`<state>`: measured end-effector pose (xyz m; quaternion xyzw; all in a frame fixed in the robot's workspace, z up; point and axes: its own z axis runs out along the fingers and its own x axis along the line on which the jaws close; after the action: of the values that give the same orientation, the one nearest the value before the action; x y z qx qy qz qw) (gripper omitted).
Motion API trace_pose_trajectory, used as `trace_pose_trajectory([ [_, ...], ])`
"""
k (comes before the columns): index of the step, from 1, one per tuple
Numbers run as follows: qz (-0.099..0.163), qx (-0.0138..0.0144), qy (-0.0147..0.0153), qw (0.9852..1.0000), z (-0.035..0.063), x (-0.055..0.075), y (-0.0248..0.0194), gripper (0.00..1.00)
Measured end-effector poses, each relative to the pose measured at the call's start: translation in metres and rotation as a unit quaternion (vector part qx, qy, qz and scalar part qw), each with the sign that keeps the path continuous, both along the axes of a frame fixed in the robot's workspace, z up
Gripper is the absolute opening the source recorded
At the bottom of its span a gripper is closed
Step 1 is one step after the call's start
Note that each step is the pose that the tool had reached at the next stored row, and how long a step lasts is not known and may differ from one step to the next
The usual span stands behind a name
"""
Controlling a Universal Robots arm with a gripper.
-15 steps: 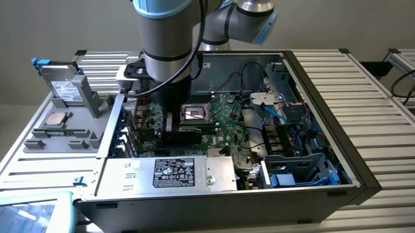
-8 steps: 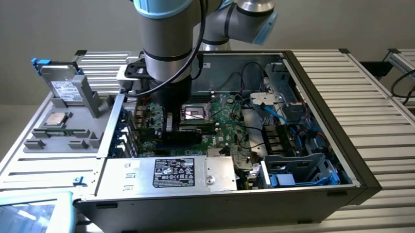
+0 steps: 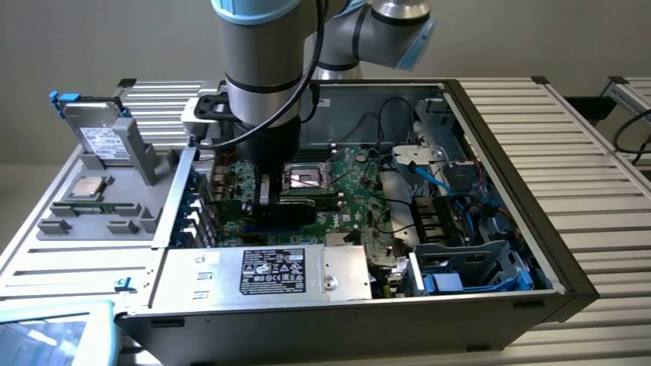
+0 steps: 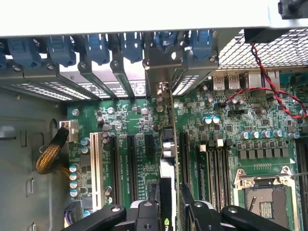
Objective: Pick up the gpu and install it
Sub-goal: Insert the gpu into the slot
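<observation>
The gpu (image 4: 168,144) stands on edge over the green motherboard (image 4: 139,120), lined up along the black expansion slots (image 4: 131,163). Its silver bracket (image 4: 161,67) sits against the case's rear slot openings, under the blue latches (image 4: 130,45). My gripper (image 4: 169,214) is shut on the card, with one black finger (image 4: 144,216) on each side of it. In the exterior view the arm reaches straight down into the open computer case. There the gripper (image 3: 267,192) holds the gpu (image 3: 295,204) low over the motherboard (image 3: 351,191), beside the CPU socket (image 3: 305,177).
A silver power supply (image 3: 264,271) fills the case's near side. Blue cables (image 3: 428,179) and drive bays lie toward the exterior view's right. A grey fixture (image 3: 91,198) with a silver drive (image 3: 102,141) stands outside the case. Red-black wires (image 4: 269,82) and a braided cable (image 4: 48,156) flank the slots.
</observation>
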<state>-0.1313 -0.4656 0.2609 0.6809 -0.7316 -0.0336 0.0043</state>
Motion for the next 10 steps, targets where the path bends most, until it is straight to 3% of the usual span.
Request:
trace_pose_trajectory([
  [4,0.000,0.0000,0.0008,1.0000,-0.0001,0.0023,-0.0042,0.27],
  [10,0.000,0.0001,0.0017,1.0000,-0.0003,0.0058,-0.0056,0.27],
])
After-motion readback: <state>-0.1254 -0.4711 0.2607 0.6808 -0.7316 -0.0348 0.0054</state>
